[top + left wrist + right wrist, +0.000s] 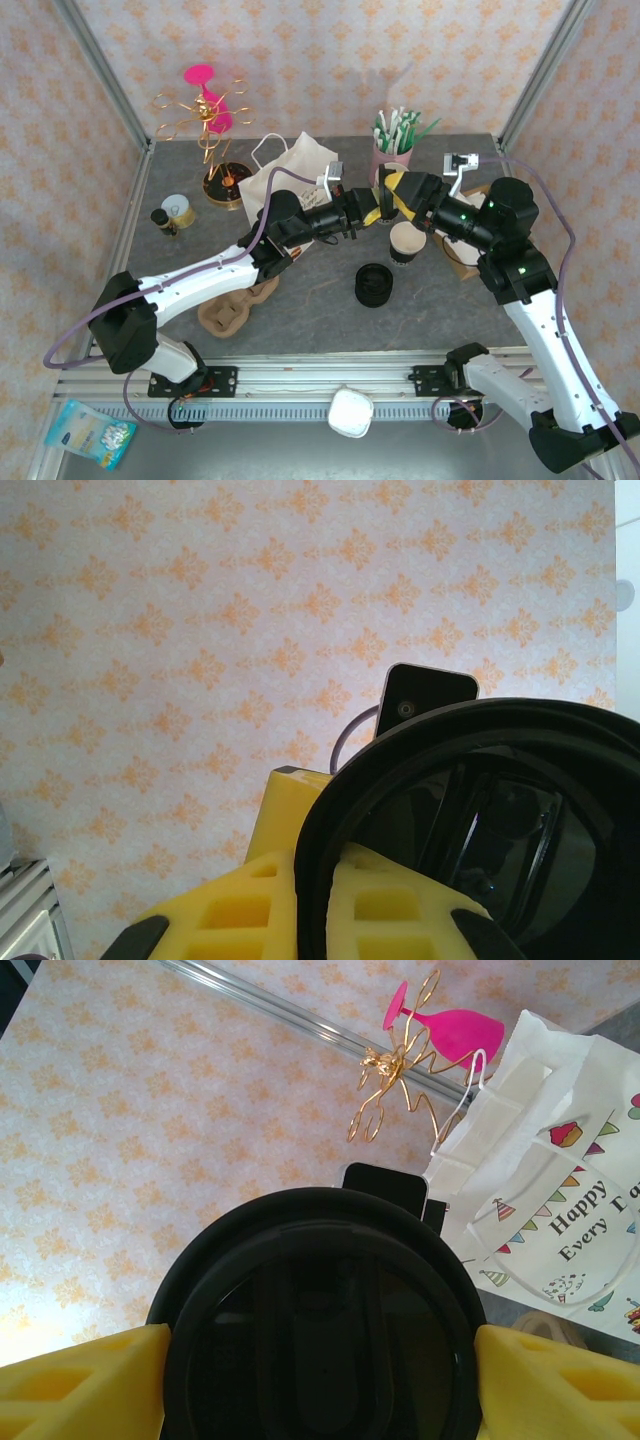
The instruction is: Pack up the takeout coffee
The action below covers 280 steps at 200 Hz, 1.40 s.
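**Black lid caught between two pairs of fingers, cup lidless close by**

The left gripper (373,208) and the right gripper (320,1380) met tip to tip above the middle of the table (300,330). Between them was the round black lid (320,1310), off the table. The left fingers (240,905) were closed on the lid's rim, one yellow pad on each face of it. The rim arched up and away from those pads.

The right fingers (90,1385) stood wide apart, one at each side of the lid and right up against its edge. Whether they were already pressing it could not be told.

The paper cup (405,243), black outside and cream inside, stood upright and uncovered on the table. It was near the joined fingertips, on their side toward the arm bases, and apart from the lid. A low pile of black lids (373,285) lay farther out from the fingers on that same side.

Beyond the right fingers, past the lid, stood a white paper bag (540,1160). A gold wire rack (400,1070) with a pink glass (460,1030) stood beside it.
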Each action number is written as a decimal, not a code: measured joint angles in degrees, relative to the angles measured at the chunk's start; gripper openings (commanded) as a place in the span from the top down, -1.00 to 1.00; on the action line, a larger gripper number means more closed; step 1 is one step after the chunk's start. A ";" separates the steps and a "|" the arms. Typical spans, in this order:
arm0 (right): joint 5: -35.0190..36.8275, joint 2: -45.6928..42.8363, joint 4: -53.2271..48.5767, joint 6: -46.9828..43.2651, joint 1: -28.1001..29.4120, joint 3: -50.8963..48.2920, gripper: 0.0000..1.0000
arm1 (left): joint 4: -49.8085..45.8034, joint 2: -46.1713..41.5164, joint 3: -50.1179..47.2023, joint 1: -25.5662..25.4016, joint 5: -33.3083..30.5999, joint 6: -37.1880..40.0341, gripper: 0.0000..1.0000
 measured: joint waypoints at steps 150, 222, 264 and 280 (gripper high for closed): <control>0.55 0.00 -1.09 -0.35 0.00 0.02 -0.42 | -2.34 -0.02 0.31 0.00 -0.07 1.70 0.56; 2.47 0.11 -3.58 -1.77 -0.02 1.20 -0.42 | -6.51 -1.46 0.31 1.18 -1.33 3.69 0.39; 6.84 1.22 -9.20 -5.25 -0.02 4.50 -0.41 | -11.52 -5.42 0.02 2.54 -4.44 7.19 0.37; 10.10 2.03 -12.59 -7.52 -0.02 6.38 -0.41 | -14.97 -7.30 -0.24 2.75 -6.38 9.53 0.37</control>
